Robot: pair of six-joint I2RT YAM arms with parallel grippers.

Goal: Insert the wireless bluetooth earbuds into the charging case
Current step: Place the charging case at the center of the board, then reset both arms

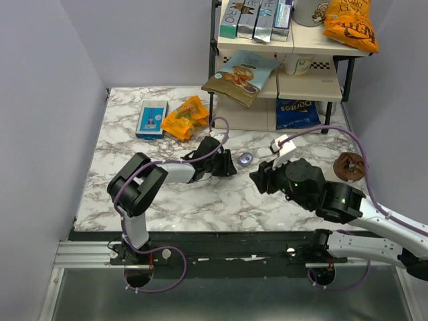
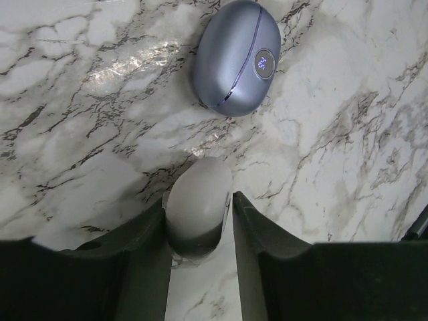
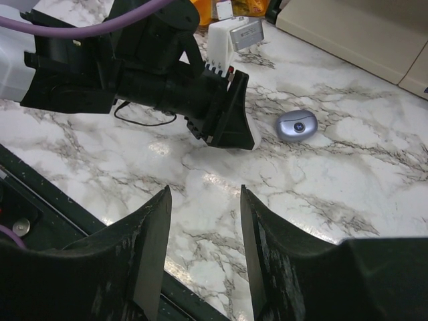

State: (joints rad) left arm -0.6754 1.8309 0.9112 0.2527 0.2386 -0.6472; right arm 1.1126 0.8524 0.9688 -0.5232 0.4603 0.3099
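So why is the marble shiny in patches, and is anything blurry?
Left wrist view: glare on the marble table and a bright streak on the charging case; the left hand's fingers, dark and very close, look soft. Right wrist view: several glare patches on the marble. Top external view: even light.

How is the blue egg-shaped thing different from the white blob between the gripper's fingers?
The charging case is blue-lilac; the white blob is whitish-grey. The charging case lies free on the marble table; the white blob sits between the left gripper's fingers. The charging case has a small glowing round window; the white blob is plain. Both are smooth and rounded.
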